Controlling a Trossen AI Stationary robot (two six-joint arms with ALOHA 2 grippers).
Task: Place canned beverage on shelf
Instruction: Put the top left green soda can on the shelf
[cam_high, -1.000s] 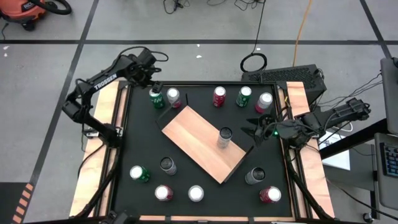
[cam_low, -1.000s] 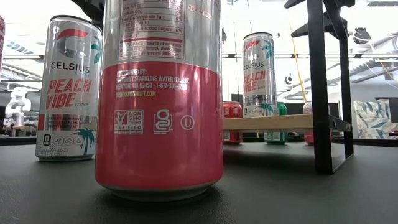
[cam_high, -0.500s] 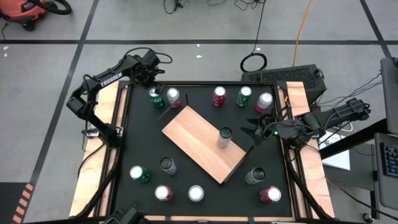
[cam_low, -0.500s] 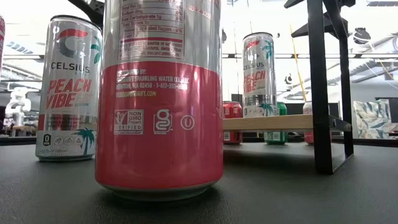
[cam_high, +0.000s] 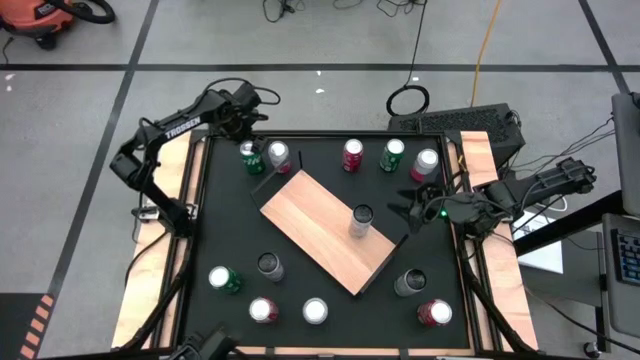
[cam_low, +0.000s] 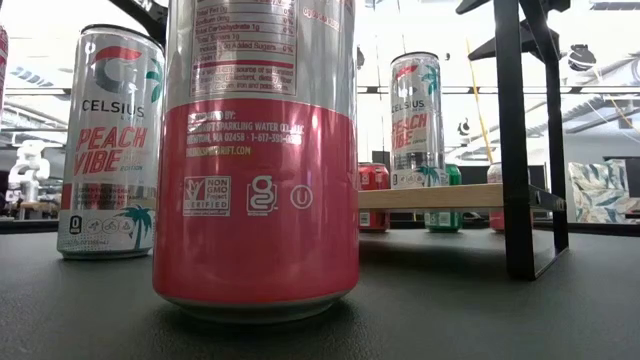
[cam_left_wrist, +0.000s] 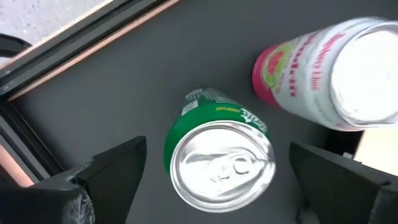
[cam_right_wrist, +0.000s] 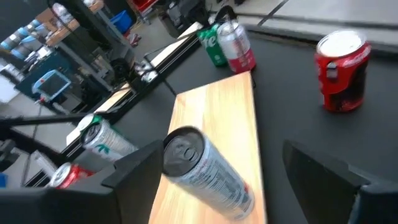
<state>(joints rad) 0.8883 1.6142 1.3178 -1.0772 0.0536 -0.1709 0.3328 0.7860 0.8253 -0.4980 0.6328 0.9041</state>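
While the left gripper (cam_left_wrist: 211, 180) hangs spread wide above the green can (cam_left_wrist: 219, 163), lower it straight, jaws clear of the pink can (cam_left_wrist: 329, 74) just beside. Farther off, the shelf (cam_high: 330, 230) carries one can (cam_high: 361, 222); the right gripper (cam_high: 412, 211) waits released beside it.

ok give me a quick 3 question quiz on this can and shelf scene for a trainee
1. True or false: the shelf already has one can standing on it.
2. Which can is framed between the left gripper's fingers in the left wrist view? A) the green can B) the pink and white can C) a red can
3. Fill in: the right gripper sits at the shelf's ____ end, its jaws open.

Key: 1 true. 2 A; the gripper is open above it and not touching it. 3 right.
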